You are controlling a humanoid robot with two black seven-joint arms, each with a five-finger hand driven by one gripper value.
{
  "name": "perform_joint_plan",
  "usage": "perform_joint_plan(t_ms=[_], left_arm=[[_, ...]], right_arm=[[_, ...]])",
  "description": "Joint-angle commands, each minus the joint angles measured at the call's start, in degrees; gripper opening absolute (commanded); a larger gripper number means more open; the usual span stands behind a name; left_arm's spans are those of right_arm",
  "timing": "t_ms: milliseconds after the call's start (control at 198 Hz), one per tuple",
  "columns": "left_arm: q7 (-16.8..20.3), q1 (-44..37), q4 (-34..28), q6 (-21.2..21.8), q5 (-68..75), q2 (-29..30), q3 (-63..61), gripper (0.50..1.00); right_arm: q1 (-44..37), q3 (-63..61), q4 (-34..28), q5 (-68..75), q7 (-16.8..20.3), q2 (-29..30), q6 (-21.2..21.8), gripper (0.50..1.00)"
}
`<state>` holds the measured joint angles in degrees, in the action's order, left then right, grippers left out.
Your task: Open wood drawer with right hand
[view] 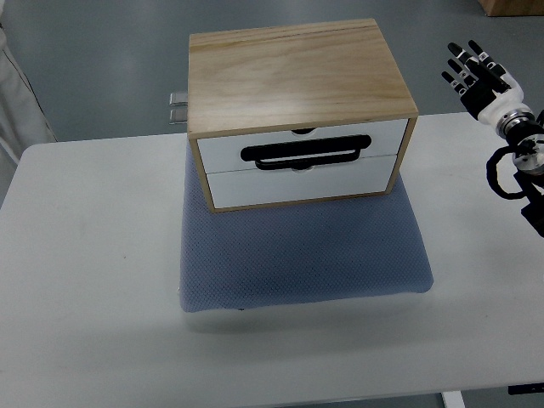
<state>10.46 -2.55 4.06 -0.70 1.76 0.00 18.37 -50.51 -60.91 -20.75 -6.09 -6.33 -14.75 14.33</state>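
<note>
A light wood drawer box (297,81) stands on a blue-grey mat (302,255) on the white table (85,280). Its front holds two white drawers, upper (229,153) and lower (297,185), both shut. A black handle (306,154) lies across the seam between them. My right hand (478,75) is raised at the far right, well apart from the box, fingers spread and holding nothing. The left arm is out of view.
The mat extends toward the near edge in front of the box. A metal bracket (178,106) shows behind the box's left side. A light-coloured object (17,102) shows at the left edge and a brown box corner (514,7) at top right.
</note>
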Motion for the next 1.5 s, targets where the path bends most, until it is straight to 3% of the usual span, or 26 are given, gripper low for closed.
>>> perform_joint_plan(t_ms=[0,1073,1281,1494], left_arm=[[0.0,0.0,-0.1,0.0,0.0,0.0,0.0,1.0],[-0.09,-0.09,0.86,-0.7,0.26,0.0,0.09,1.0],[-0.09,-0.09,0.86,-0.7,0.26,0.0,0.18,1.0],[-0.09,-0.09,0.86,-0.7,0.26,0.0,0.09,1.0]], right_arm=[[0.06,-0.09,0.0,0.02,-0.09,0.16,0.0,0.944],[-0.38,0.26,-0.61,0.02,0.0,-0.72,-1.23,0.944],[-0.99,3.52,-2.54,0.2,0.0,-2.83,-2.55,0.944],[-5.74,14.67,-2.9,1.08,-0.09,-9.77,-3.52,0.944]])
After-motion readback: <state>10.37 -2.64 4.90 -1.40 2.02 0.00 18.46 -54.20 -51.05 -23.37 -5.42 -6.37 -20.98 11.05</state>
